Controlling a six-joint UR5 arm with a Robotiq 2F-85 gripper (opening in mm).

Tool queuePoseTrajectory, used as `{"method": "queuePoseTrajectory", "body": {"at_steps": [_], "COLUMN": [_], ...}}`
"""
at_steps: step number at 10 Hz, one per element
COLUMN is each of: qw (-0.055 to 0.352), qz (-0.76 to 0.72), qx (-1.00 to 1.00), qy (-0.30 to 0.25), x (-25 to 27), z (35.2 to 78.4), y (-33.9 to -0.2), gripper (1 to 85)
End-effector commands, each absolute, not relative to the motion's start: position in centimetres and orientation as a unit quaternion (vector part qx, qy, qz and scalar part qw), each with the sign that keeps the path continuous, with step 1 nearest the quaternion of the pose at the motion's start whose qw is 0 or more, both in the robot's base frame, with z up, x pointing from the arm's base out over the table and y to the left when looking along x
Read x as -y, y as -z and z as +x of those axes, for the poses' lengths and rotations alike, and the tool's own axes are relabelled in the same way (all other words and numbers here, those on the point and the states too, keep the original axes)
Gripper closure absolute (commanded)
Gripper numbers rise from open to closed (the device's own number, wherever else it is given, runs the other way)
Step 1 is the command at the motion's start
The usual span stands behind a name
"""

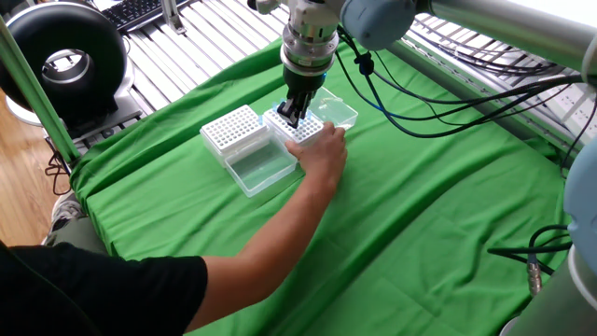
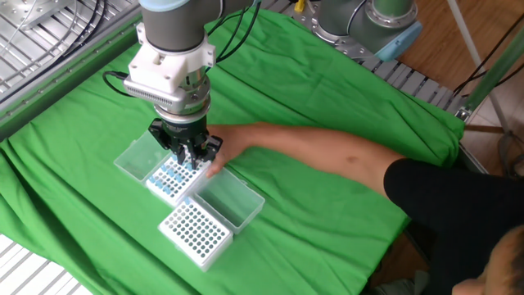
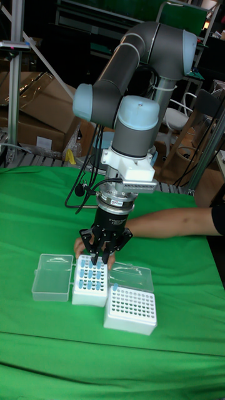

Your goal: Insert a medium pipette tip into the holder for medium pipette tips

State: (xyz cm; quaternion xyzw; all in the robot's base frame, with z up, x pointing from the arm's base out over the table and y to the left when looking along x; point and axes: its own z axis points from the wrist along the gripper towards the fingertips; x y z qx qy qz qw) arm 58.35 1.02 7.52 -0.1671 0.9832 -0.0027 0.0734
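- The table is being covered by a green cloth (image 1: 420, 215), with wide bare fabric lying around the boxes on every side.
- A person's hand (image 1: 324, 149) is being pressed against the side of the holder (image 3: 90, 280), a white box showing blue tips in rows; it is flanked by its clear lid (image 3: 52, 276) and a second white rack (image 3: 130, 309).
- The gripper (image 3: 102, 256) is being held just above the holder, fingers pointing down; whether a tip is being gripped cannot be told.
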Motion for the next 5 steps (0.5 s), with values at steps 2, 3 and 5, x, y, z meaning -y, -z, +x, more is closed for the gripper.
{"method": "queuePoseTrajectory", "body": {"at_steps": [2,3,5], "qw": [0.078,0.080,0.081], "qz": [-0.161,-0.159,-0.156], "qx": [-0.984,-0.984,-0.984], "qy": [-0.006,-0.007,-0.007], "x": [-1.45,-1.58,-1.65], "z": [58.62,58.77,58.86], "y": [-7.49,-7.44,-7.42], "gripper": [54.7,54.7,55.3]}}
